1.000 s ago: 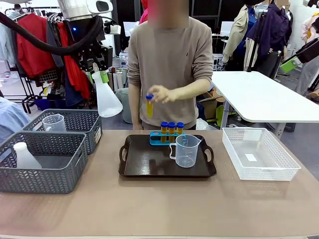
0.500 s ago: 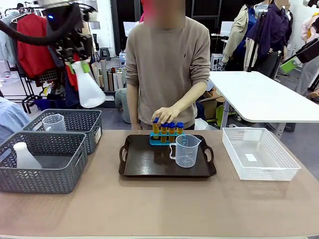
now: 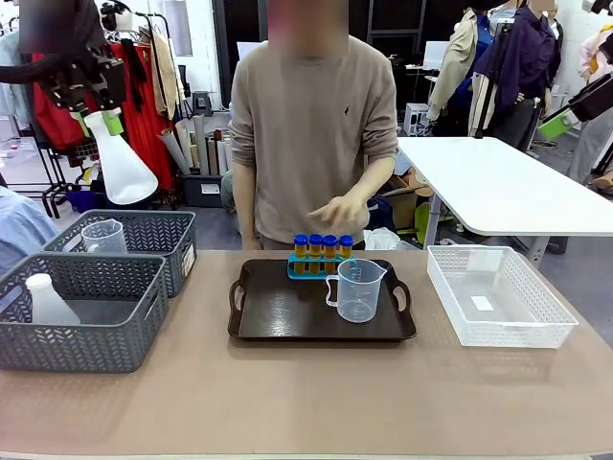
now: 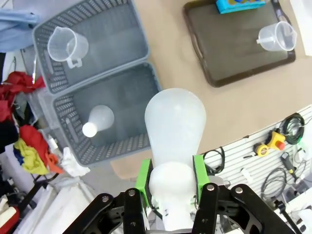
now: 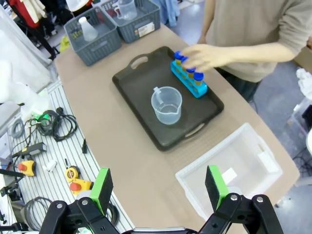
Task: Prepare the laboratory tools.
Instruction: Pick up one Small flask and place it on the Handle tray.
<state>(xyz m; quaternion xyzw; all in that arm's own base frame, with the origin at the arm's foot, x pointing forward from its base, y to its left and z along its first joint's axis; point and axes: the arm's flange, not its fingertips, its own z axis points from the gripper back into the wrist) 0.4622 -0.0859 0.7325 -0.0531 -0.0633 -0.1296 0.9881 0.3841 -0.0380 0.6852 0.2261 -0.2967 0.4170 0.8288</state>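
Left gripper [image 4: 170,187] clamped on a flask [image 3: 123,163] by its neck, high left of the tray [image 3: 278,316] (likely bound there, beside beaker [image 3: 357,290] and full rack [image 3: 321,264]), right gripper [image 5: 158,187] spread empty.

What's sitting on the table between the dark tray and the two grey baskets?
Nothing: in the front view the table is bare between the tray and the grey baskets.

Four capped tubes [image 3: 322,246] racked (upright); beaker [image 3: 357,289] beside, seemingly empty.
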